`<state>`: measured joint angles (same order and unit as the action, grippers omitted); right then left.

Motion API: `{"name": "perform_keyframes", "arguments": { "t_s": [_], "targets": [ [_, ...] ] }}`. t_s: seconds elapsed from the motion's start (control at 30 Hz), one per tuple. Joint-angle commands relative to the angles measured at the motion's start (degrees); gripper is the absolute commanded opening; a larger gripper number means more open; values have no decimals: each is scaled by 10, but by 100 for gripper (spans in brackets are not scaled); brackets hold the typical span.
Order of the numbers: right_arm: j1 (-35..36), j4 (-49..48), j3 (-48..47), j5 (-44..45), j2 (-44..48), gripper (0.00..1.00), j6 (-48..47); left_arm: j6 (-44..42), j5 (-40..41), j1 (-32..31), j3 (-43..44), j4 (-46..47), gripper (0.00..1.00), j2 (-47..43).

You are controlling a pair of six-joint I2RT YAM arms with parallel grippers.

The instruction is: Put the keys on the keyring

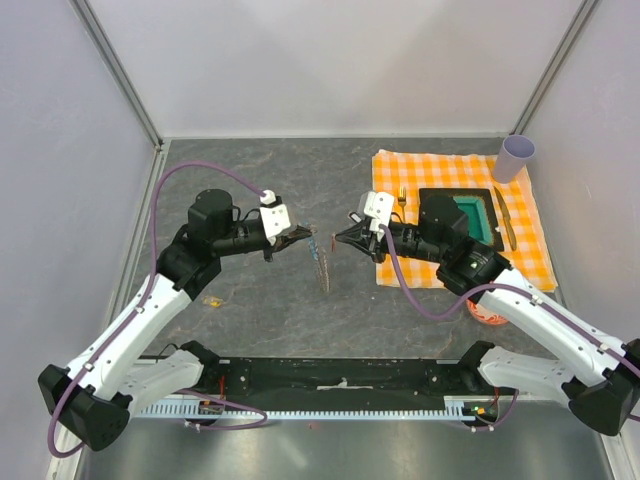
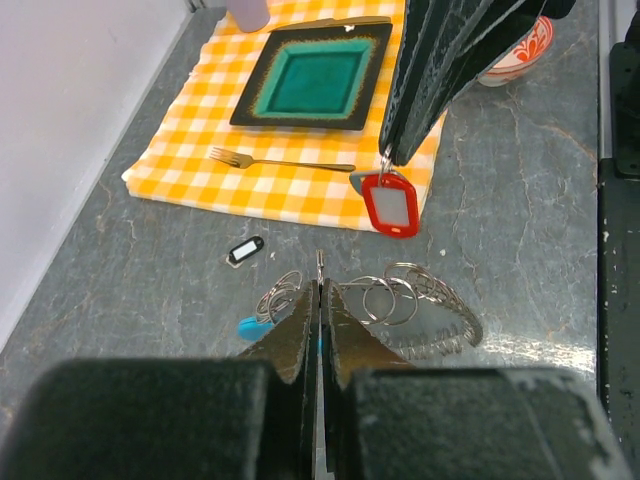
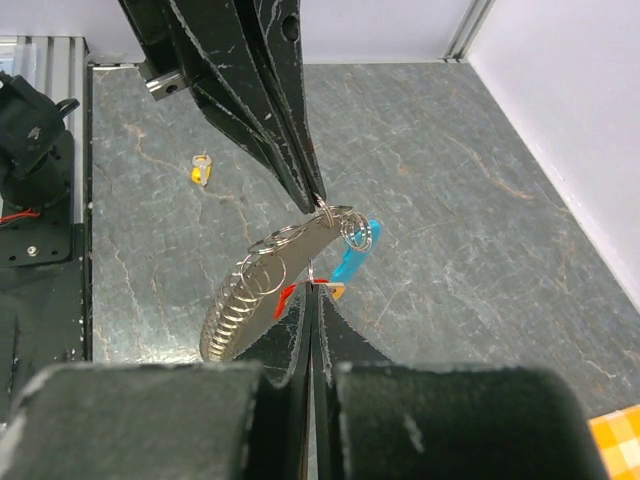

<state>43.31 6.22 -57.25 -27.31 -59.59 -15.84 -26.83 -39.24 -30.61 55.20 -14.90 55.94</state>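
My left gripper is shut on a small ring of the keyring, held above the table. The keyring's coil of fine grey metal loops hangs below the grip, its blue plastic piece beside it. Facing it a little apart, my right gripper is shut on the ring of the key. The key's red head hangs under those fingertips, close to the keyring. In the top view the keyring dangles between the two grippers.
An orange checked cloth at the right holds a dark plate with a green centre, a fork and a knife. A lilac cup stands behind. There are also a black-and-white fob, a yellow object and a red-patterned bowl.
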Motion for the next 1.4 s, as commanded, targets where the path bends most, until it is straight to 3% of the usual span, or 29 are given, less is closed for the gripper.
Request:
{"name": "perform_keyframes", "arguments": {
  "t_s": [0.0,0.63,1.37],
  "targets": [
    [-2,-2,-17,-31,-9,0,-9,18,-27,0,8,38,2,1],
    [-2,20,-35,-31,-13,0,-38,6,-83,-20,7,33,2,1],
    [-2,34,-42,-57,-10,0,-47,-1,-91,-31,14,16,2,12]
  ]
}}
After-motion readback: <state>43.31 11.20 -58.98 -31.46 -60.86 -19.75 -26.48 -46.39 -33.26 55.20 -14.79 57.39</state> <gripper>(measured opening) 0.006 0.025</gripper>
